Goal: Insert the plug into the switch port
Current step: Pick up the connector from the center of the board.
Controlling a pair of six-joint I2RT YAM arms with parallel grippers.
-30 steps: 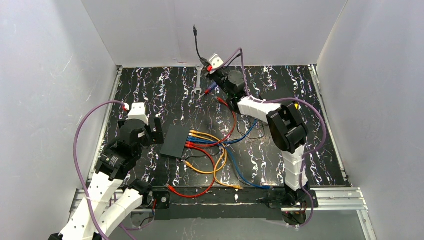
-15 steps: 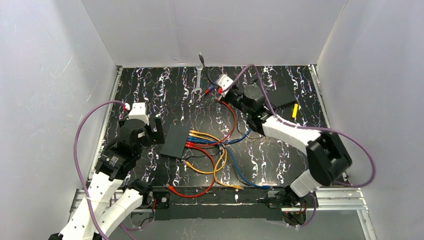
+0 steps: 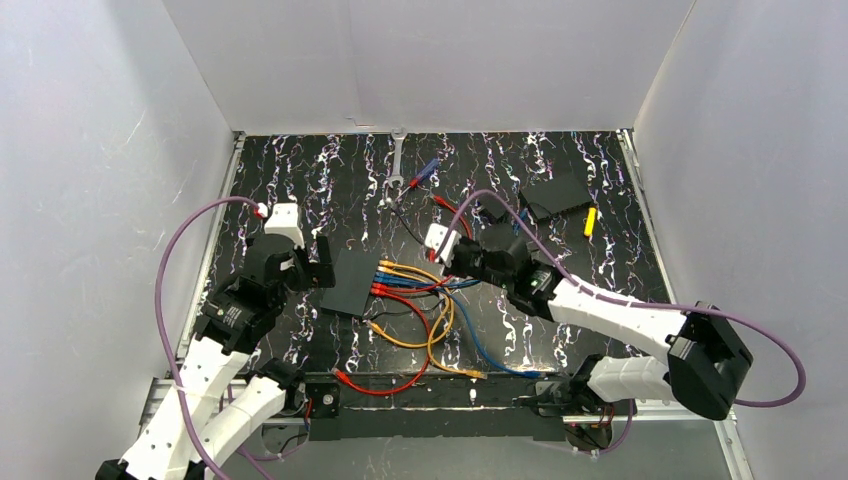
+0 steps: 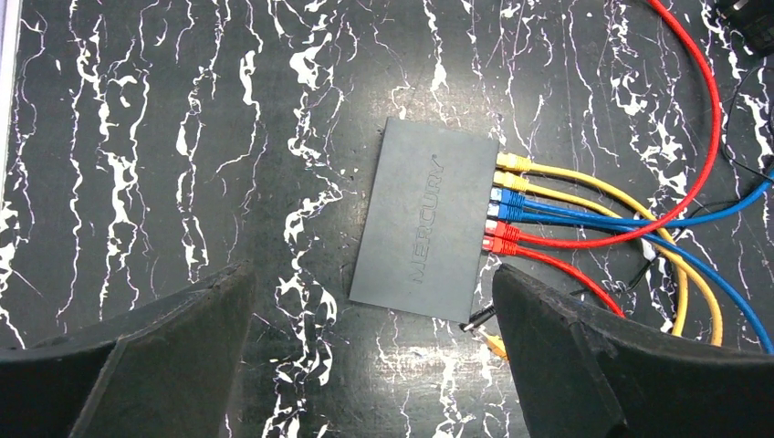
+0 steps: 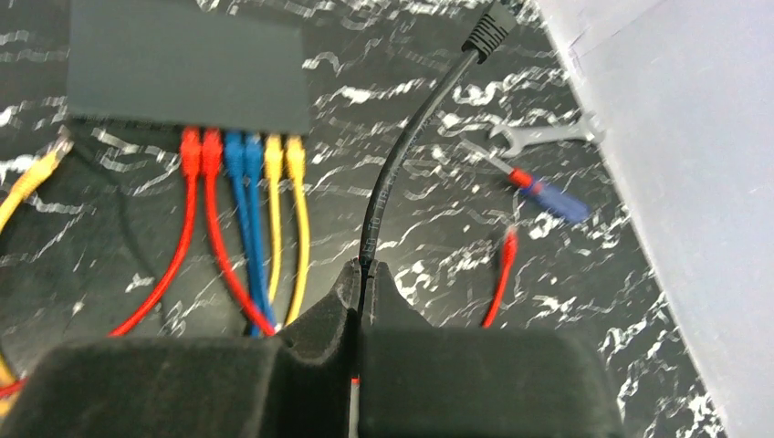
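- Matte-black switch (image 4: 424,222) — flat on the marble-patterned table (image 4: 137,137), left of centre in the overhead view, socket edge turned toward the right arm.
- Six patch cables (image 4: 584,196) seated side by side along that edge: two yellow, two blue, two red. Whether any socket is free cannot be read from these views.
- Empty left gripper (image 4: 371,278) — jaws wide apart, poised over the switch with one finger to either side in the wrist view, touching nothing.
- Closed right gripper (image 5: 363,274) — fingers pressed together on a thin black cable (image 5: 402,155), pinched well back from its end.
- Moulded black plug (image 5: 486,32) at that cable's end, free in the air beyond the fingers, apart from the switch and pointing away from the socket edge.
- Step in hand, by judgement: carrying the plug toward the switch; insertion not yet begun.
- Next move, by judgement: calls for swinging the plug round to face the socket edge, finding an unoccupied port beside the seated cables, then a straight push. With so long a lead past the fingers, likely to wobble; bracing the switch with the open pincer would help.
- Also present: wrench (image 5: 548,135) and red-and-blue screwdriver (image 5: 543,190) near the far wall; plain black slab (image 3: 560,195) at far right.
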